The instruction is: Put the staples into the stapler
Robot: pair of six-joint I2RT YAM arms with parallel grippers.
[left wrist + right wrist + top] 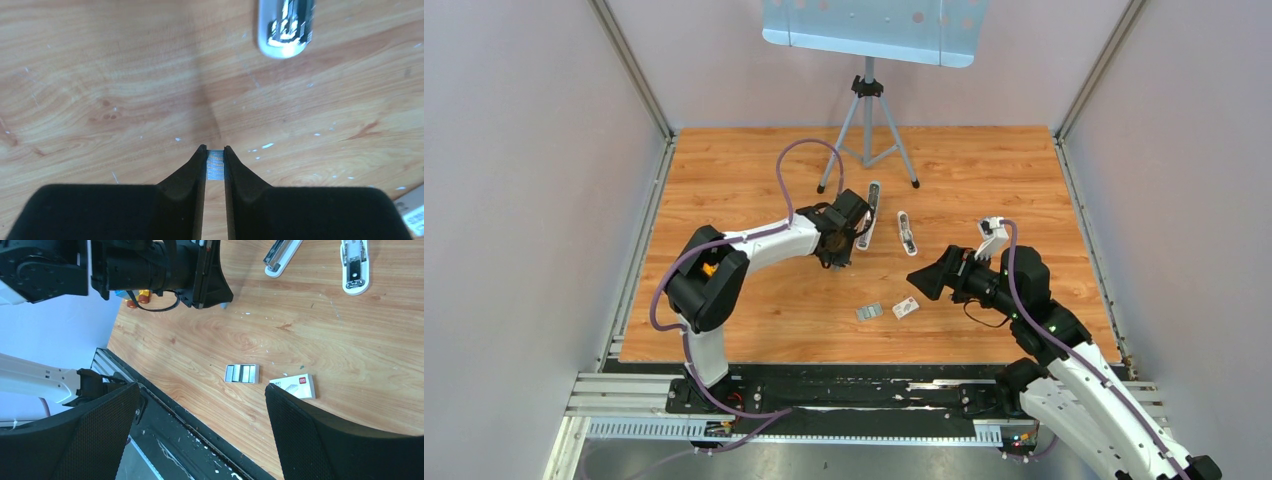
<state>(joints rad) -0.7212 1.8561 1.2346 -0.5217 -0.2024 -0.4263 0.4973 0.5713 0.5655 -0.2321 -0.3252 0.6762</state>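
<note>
Your left gripper [215, 156] pinches the staples [215, 165] between its fingertips above the table [754, 180]. Your right gripper [200, 410] hangs wide open over the right-middle of the table. The stapler [869, 215] lies toward the far edge.

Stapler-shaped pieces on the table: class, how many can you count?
2. One long stapler piece lies beside the left gripper. A shorter stapler piece lies apart from it, just to its right. The left arm could hide more.
</note>
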